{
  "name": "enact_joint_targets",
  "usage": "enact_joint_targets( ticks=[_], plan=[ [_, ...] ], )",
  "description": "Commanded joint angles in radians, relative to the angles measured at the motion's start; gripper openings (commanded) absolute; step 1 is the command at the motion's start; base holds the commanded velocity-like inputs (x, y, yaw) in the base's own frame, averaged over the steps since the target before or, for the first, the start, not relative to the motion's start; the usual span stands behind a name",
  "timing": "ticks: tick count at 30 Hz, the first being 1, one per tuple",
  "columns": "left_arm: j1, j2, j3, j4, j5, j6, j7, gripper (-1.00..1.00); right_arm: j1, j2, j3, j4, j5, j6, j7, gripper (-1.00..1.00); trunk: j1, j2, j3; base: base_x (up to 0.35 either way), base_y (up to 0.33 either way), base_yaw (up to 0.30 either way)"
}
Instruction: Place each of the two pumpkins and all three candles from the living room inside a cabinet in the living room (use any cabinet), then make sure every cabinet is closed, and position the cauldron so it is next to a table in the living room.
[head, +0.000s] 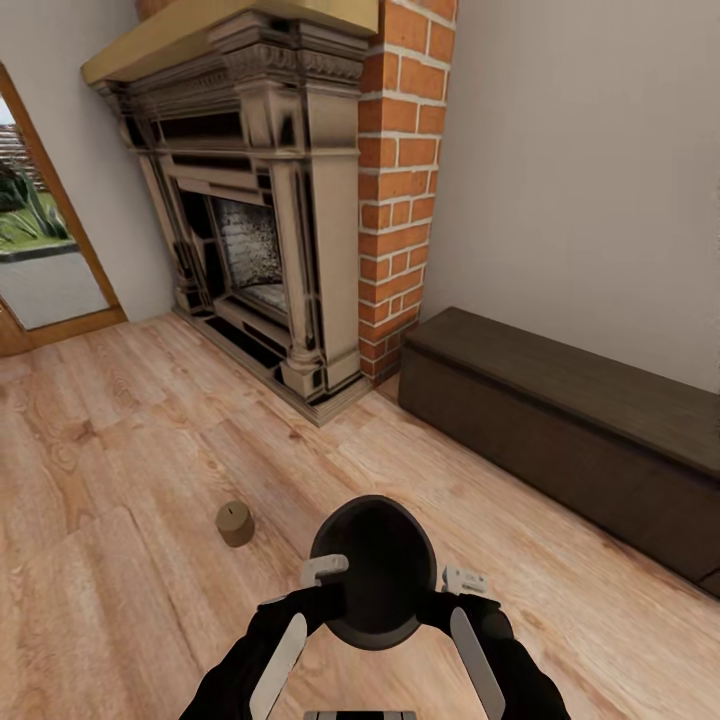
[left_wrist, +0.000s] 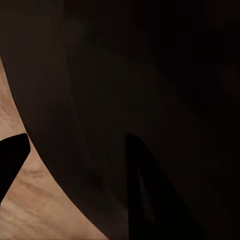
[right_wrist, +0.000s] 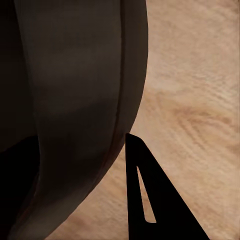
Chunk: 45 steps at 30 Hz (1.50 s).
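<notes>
1. The left gripper and right gripper each have their jaws clamped on the cauldron rim, holding it between them.
2. A candle stands on the wooden floor, near the cauldron.
3. The cabinet, fronts closed, lines the wall beside the brick fireplace.

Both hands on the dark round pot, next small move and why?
Probably keep the grip and turn the base: the dark grey round cauldron sits held between the left hand and right hand, and no table is visible here, just the long dark brown cabinet.
</notes>
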Motion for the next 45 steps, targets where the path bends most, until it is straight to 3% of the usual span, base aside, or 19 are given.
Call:
enact_joint_targets(
  ticks=[1, 6, 13, 32, 45],
  plan=[
    [0.0, 0.0, -0.002, -0.002, 0.038, 0.0, 0.01, -1.0, -0.001, -0.001, -0.01, -0.003, 0.01, -0.02, -0.009, -1.0, -0.001, 0.0, 0.003, 0.0, 0.0, 0.0],
    [0.0, 0.0, -0.002, -0.002, 0.038, 0.001, 0.01, -1.0, -0.001, -0.001, -0.009, -0.004, 0.01, -0.02, -0.009, -1.0, -0.003, 0.001, 0.022, 0.0, 0.0, 0.0],
    [0.0, 0.0, -0.002, -0.003, 0.038, 0.002, 0.01, -1.0, -0.001, -0.001, -0.009, -0.004, 0.01, -0.02, -0.01, -1.0, -0.03, 0.049, 0.045, 0.0, 0.0, 0.033],
    [0.0, 0.0, -0.002, -0.01, 0.038, -0.002, 0.01, -1.0, -0.001, 0.001, -0.003, -0.004, 0.01, -0.018, -0.01, -1.0, -0.03, 0.049, 0.056, -0.027, 0.0, 0.243],
    [0.0, 0.0, -0.002, -0.01, 0.038, 0.004, 0.011, -1.0, 0.0, -0.001, -0.001, -0.01, 0.01, -0.015, -0.008, -1.0, -0.079, 0.14, 0.098, -0.001, 0.0, 0.074]
  ],
)
